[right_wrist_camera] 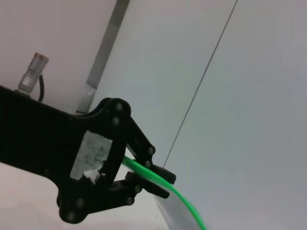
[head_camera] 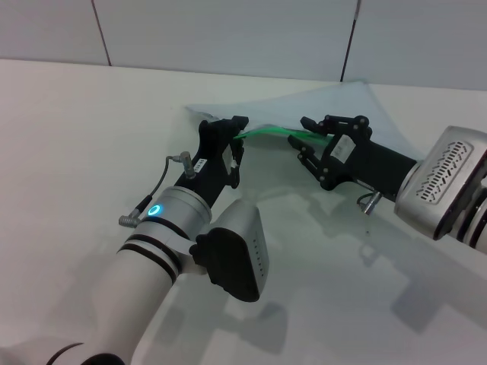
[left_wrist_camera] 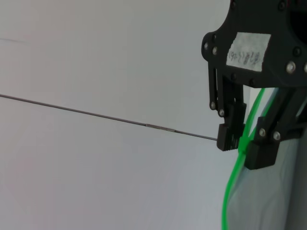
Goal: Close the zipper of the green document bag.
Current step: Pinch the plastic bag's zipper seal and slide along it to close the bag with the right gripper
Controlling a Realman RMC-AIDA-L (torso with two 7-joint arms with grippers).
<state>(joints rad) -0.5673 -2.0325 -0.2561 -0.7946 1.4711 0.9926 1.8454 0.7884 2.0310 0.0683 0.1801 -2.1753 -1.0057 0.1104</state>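
The green document bag [head_camera: 335,103], a pale translucent pouch, is held up off the white table [head_camera: 76,137] between both grippers. Its zipper [head_camera: 270,132] is a thin bright green strip stretched between them. My left gripper [head_camera: 238,144] is shut on the strip's left end; the left wrist view shows this same left gripper [right_wrist_camera: 156,181] pinching the zipper [right_wrist_camera: 187,206]. My right gripper [head_camera: 306,138] is at the strip's right end; in the right wrist view this right gripper [left_wrist_camera: 242,146] has the zipper [left_wrist_camera: 230,191] between its fingers beside the bag [left_wrist_camera: 268,201]. I cannot make out the slider tab.
A tiled wall [head_camera: 228,30] with dark seams rises behind the table's far edge. The left arm's white forearm [head_camera: 175,251] fills the near left and the right arm's body [head_camera: 449,182] the right side.
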